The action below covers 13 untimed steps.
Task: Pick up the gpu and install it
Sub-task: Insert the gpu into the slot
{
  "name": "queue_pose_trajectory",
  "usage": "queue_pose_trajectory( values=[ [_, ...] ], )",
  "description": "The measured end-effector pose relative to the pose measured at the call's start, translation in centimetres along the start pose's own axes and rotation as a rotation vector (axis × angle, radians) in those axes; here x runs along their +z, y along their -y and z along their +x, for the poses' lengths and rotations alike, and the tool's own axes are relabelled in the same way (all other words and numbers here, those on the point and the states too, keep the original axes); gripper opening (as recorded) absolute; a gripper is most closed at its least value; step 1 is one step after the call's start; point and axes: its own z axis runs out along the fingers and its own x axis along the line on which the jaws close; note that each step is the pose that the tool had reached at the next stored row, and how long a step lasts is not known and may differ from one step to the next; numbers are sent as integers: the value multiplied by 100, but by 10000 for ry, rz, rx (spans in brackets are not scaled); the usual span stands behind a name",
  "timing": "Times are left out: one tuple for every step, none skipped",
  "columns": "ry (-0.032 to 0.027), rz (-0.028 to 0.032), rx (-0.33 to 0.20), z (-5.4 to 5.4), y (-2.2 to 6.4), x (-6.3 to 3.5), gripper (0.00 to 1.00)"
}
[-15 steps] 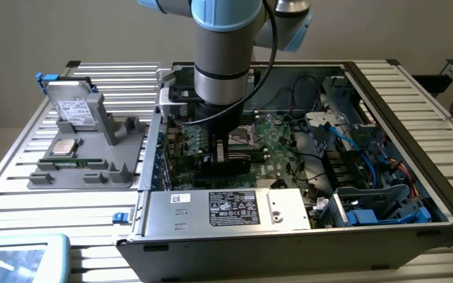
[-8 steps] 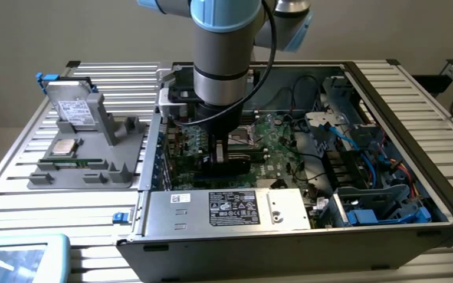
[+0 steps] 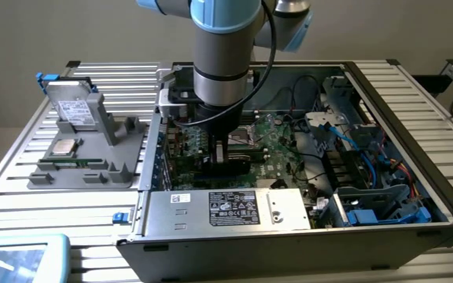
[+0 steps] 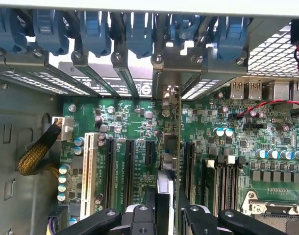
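**Card held edge-on above the slots**

While the grey and pale-blue robot arm (image 3: 222, 65) reaches down into the open black computer case (image 3: 415, 171), its black two-fingered gripper (image 4: 170, 213) is clamped on the gpu (image 4: 173, 147), the flat green card with a black cooler and silver end bracket. In the wrist view the card shows edge-on, a thin upright blade between the fingers (image 4: 139, 220), its long axis running straight away from them toward the silver rear wall of the case, where the bracket end meets the row of blue slot latches (image 4: 139, 34). It stands over the green motherboard (image 4: 228, 147), in line with the long black expansion slots (image 4: 127, 166) and parallel to them. I judge it close to seated, though whether its edge is fully home cannot be told. On the grey holder outside the case, a silver hard drive (image 3: 75, 109) stands apart.
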Motion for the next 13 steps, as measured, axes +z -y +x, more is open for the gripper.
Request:
queue_pose_trajectory(
  values=[
    [0, 1, 0, 0, 0, 1, 27],
    [0, 1, 0, 0, 0, 2, 27],
    [0, 0, 1, 0, 0, 2, 27],
    [0, 0, 0, 0, 0, 2, 27],
    [-1, 0, 1, 0, 0, 2, 27],
    [0, 0, 0, 0, 0, 3, 27],
    [0, 0, 0, 0, 0, 3, 27],
    [0, 0, 0, 0, 0, 4, 27],
    [0, 0, 0, 0, 0, 4, 27],
    [0, 0, 1, 0, 0, 5, 27],
    [0, 0, 1, 0, 0, 6, 27],
    [0, 0, 1, 0, 0, 7, 27],
    [0, 0, 1, 0, 0, 8, 27]
  ],
)
